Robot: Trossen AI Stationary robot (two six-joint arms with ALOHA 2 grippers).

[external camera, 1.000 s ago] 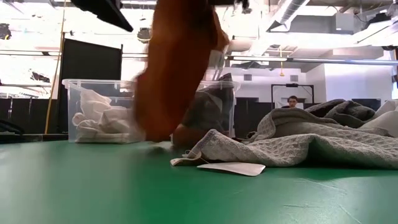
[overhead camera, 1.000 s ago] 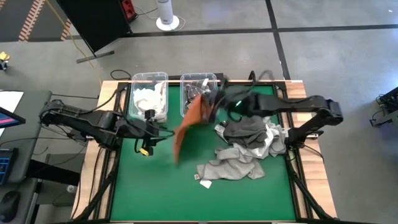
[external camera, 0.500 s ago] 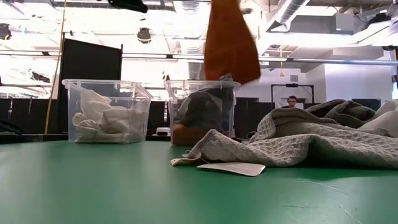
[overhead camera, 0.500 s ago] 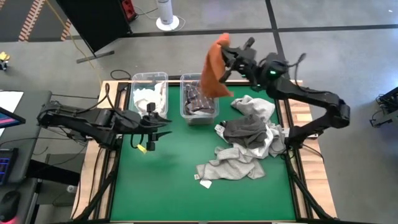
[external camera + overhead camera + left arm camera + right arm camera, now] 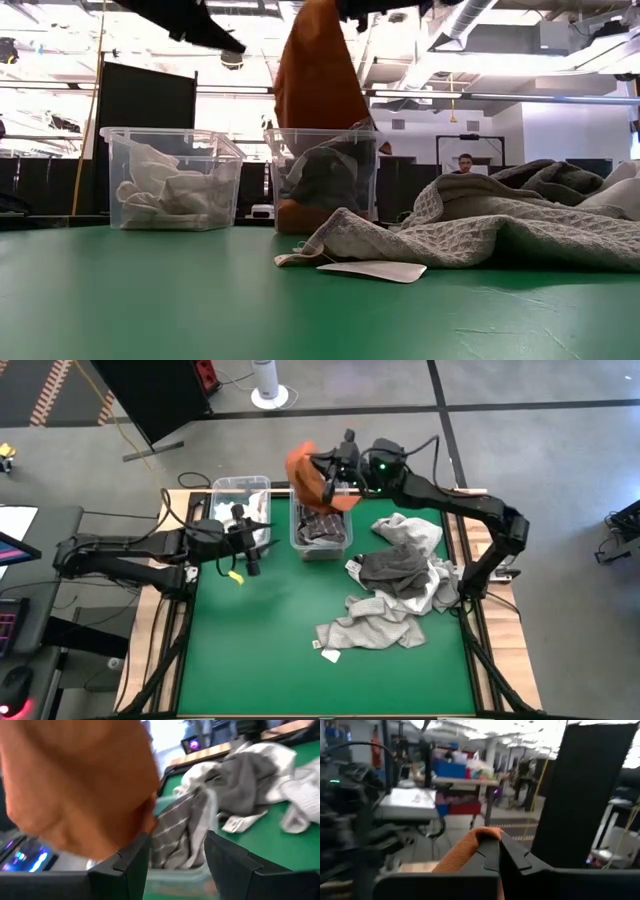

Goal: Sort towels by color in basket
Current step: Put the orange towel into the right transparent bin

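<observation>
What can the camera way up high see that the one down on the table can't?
Only the high view shows the whole left gripper, open beside the white-towel bin, and the right gripper pinching the orange towel. Only the low view shows a person far behind. Both show the orange towel hanging over the second bin and the grey pile.

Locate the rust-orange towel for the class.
In the high view, the rust-orange towel hangs from the shut right gripper over the right clear plastic bin.
</observation>
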